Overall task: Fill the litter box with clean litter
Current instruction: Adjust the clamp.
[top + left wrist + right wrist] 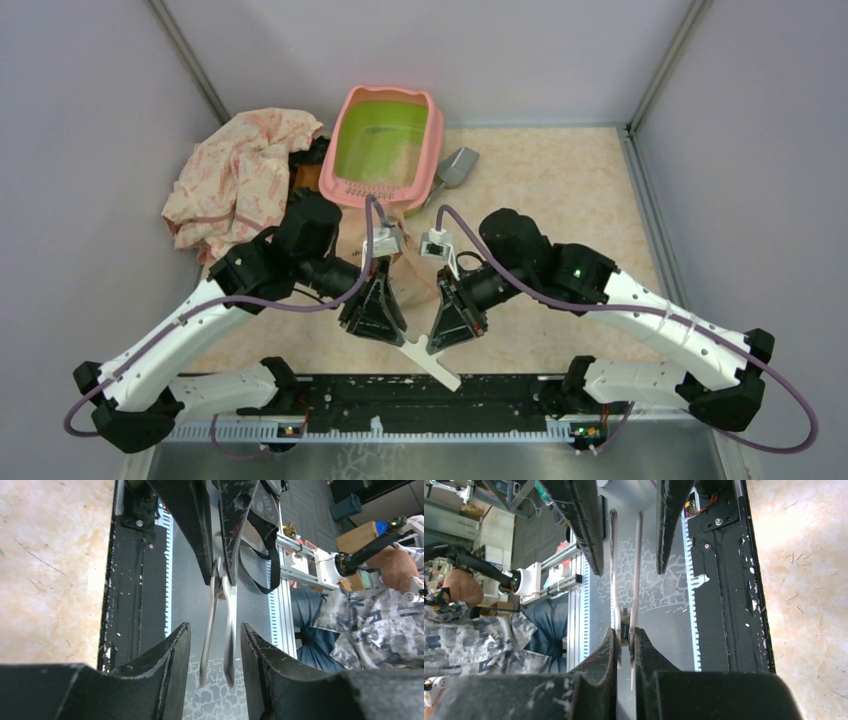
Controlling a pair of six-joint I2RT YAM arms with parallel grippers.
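Right hand (pixel 625 637) clamped on white clip (pixel 435 365); left hand (pixel 215 630) parted, fingers either side of clip arms. Litter box (pixel 436 135) on bench beyond.

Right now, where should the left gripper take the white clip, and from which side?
Probably the white clip by its two long prongs, near their free ends, coming from the end opposite the right gripper, which is shut on the joint. The prongs lie side by side between the left gripper's open fingers, so closing there should catch both.
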